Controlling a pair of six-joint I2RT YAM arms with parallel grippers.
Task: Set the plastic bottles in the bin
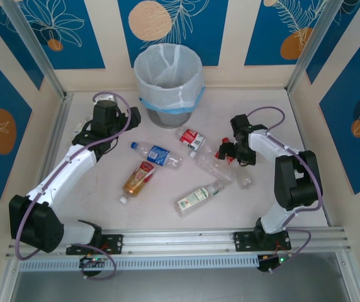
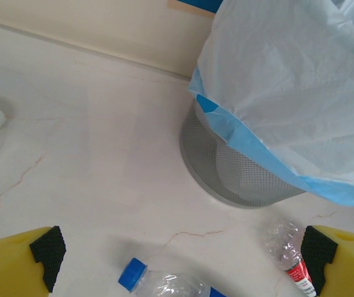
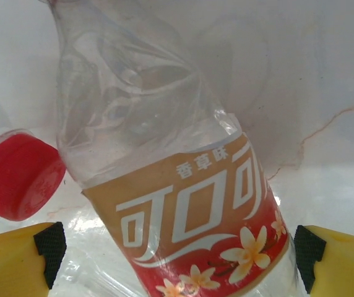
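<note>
Your table (image 1: 92, 207) carried the bin (image 1: 167, 75) just ahead of the left gripper (image 1: 131, 117), with plastic bottles (image 1: 158, 154) lying between it and the right gripper (image 1: 225, 151).

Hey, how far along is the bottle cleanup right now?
Done: no bottle visible in the bin. In hand: the open right tool straddles a gold-and-red-labelled bottle, not gripped yet. Left: that one plus the blue-labelled bottle, the green-white bottle and others on the table.

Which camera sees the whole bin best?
The top external view: the bin stands whole there, with its open mouth and white bag. The left wrist view catches its grey mesh side and blue-banded bag, cut off. The right wrist camera faces a bottle.
</note>
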